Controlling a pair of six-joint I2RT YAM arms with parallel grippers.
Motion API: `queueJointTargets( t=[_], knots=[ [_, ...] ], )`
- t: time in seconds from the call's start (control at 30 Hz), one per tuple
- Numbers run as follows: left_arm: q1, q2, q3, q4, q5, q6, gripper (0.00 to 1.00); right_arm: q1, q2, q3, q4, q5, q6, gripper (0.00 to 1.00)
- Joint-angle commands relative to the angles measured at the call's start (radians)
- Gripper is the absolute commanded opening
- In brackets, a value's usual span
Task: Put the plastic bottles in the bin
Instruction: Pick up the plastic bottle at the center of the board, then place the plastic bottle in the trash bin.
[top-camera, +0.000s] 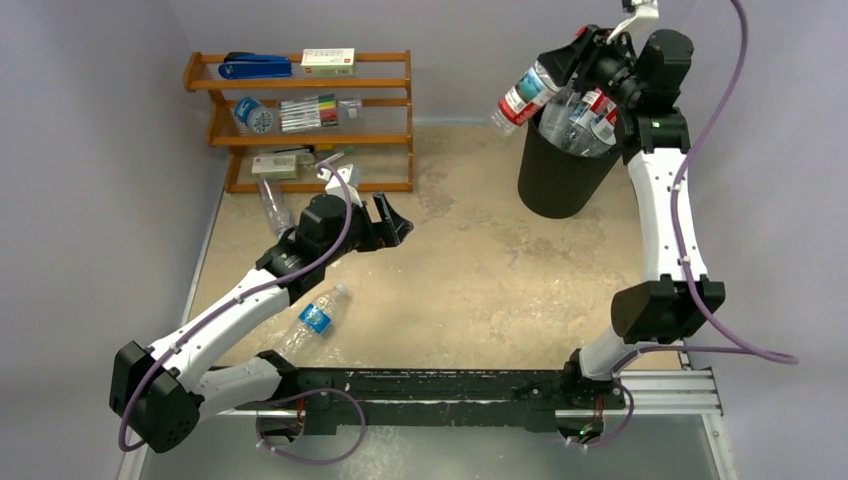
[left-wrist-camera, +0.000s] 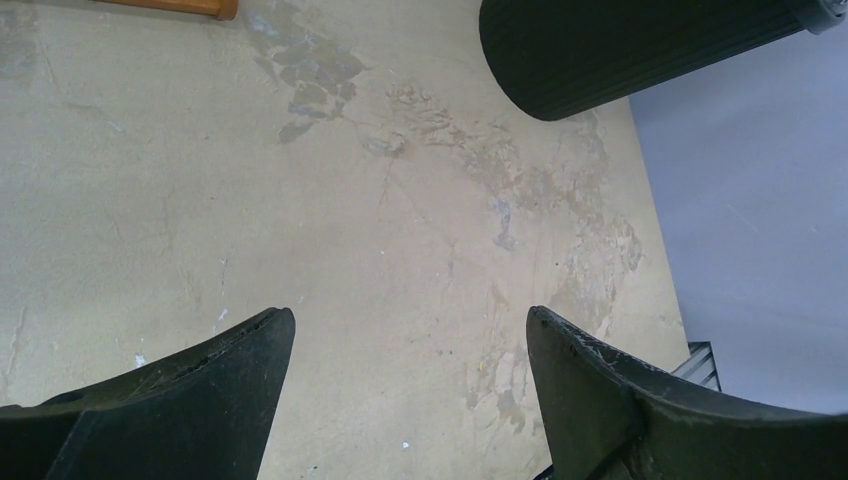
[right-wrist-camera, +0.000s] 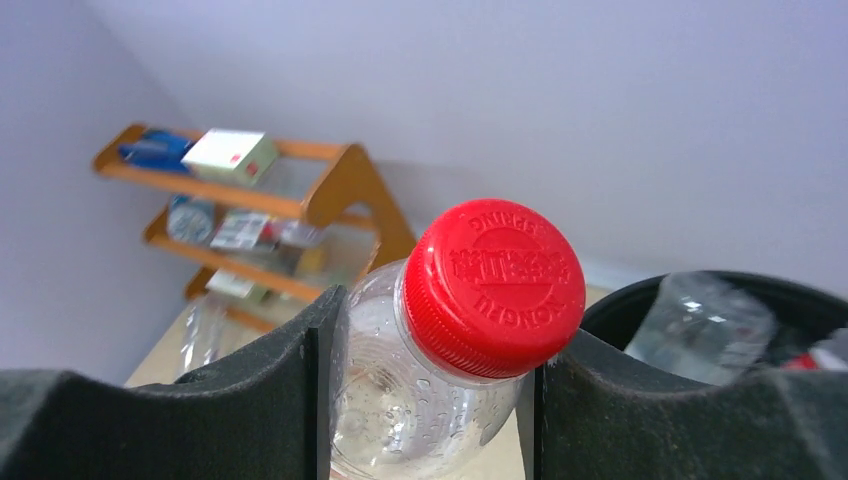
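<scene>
Your right gripper clamps a red-capped bottle at the neck, tilted over the left rim of the black bin. Other bottles are heaped inside, up to the rim. Your left gripper gapes empty above the table, and a blue-labelled bottle lies nearby.

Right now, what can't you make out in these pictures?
- Top view: the right gripper and its bottle cover part of the bin's mouth, so contents can't be counted.
- Left wrist view: the frame edge cuts off the bin's mouth.
- Print on shelf boxes: too small from above, blurred from the right wrist.
</scene>
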Motion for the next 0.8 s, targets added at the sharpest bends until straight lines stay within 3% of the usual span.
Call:
queueJointTargets(
  t=[0.0,0.27,0.77],
  knots=[
    [0.0,-0.023,0.013,0.021,-0.024,0.033,0.86,0.01,-0.032,0.073,-0.014,0.231,-0.058,0.46],
    [0.0,-0.039,0.014,0.0,-0.043,0.052,0.87,0.009,0.0,0.139,-0.043,0.524,-0.148,0.46],
    [0.0,-0.018,0.024,0.011,-0.03,0.043,0.87,0.01,0.039,0.109,-0.055,0.696,-0.234,0.5]
  ],
)
